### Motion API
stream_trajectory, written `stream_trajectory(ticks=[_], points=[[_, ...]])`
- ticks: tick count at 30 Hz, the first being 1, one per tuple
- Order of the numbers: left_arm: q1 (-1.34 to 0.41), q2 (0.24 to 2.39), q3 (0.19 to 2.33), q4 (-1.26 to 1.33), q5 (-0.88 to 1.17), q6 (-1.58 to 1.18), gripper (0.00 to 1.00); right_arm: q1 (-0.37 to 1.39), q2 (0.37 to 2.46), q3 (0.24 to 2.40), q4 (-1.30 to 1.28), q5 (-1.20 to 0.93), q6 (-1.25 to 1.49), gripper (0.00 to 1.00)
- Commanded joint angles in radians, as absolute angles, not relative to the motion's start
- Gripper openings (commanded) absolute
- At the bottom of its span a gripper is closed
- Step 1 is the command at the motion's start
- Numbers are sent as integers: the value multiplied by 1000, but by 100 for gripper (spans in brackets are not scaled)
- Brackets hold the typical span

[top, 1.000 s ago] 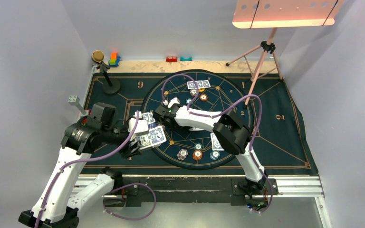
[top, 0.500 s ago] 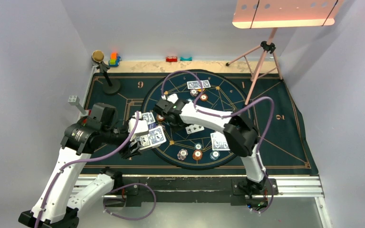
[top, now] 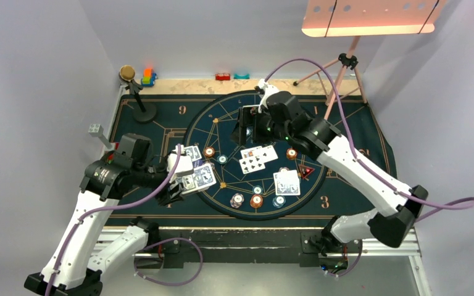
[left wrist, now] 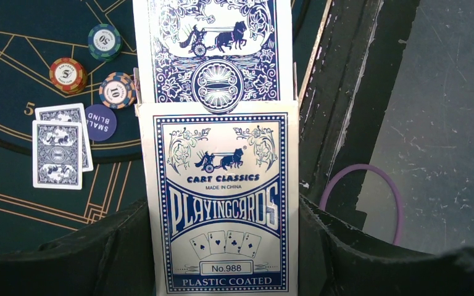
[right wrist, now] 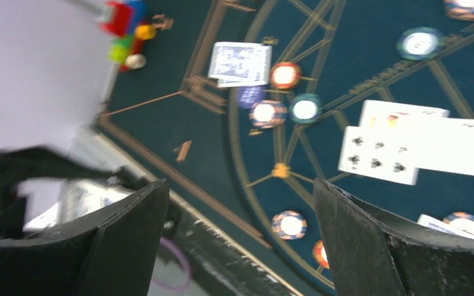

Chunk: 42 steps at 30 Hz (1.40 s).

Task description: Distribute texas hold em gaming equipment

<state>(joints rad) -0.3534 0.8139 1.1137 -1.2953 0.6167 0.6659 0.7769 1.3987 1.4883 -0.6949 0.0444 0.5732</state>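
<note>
My left gripper (left wrist: 223, 246) is shut on a blue-and-white playing card box (left wrist: 222, 185), and the deck (left wrist: 216, 49) sticks out of its top. In the top view the left gripper (top: 191, 182) holds it over the mat's left rim. Beyond it lie two face-down cards (left wrist: 58, 151), a blue button disc (left wrist: 100, 122) and chips (left wrist: 68, 74). My right gripper (top: 253, 126) hovers open over the far part of the mat, nothing between its fingers (right wrist: 123, 234). Face-up cards (top: 258, 158) lie mid-mat, and the right wrist view shows them too (right wrist: 407, 142). A face-down pair (top: 287, 183) lies nearer.
A round dark-blue mat (top: 296, 117) lies on a larger cloth (top: 370, 179). Chips (top: 256, 200) sit near its front rim. A microphone stand (top: 141, 105) and toy blocks (top: 148, 76) are at the far left, a tripod (top: 339, 80) at the far right.
My right arm has swung from the mat's left-centre to its far side and its jaws have opened. The face-up cards and chips it covered now show. The left arm has not moved.
</note>
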Motion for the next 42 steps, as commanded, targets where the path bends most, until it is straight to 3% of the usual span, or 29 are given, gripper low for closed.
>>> stream_trajectory(ticks=[1,24,35,42], points=[[-347,816,1107,-1246,653,661,0,798,1349,1388,-486,-281,654,91],[-347,830,1123,-1209,649,649,0,945,1446,1260,-267,-434,781,98],[-346,825,1140,-1229,660,649,0,940,1433,1261,-340,-374,764,54],[-346,825,1144,-1232,663,649,0,919,1379,1259,-394,-316,746,46]])
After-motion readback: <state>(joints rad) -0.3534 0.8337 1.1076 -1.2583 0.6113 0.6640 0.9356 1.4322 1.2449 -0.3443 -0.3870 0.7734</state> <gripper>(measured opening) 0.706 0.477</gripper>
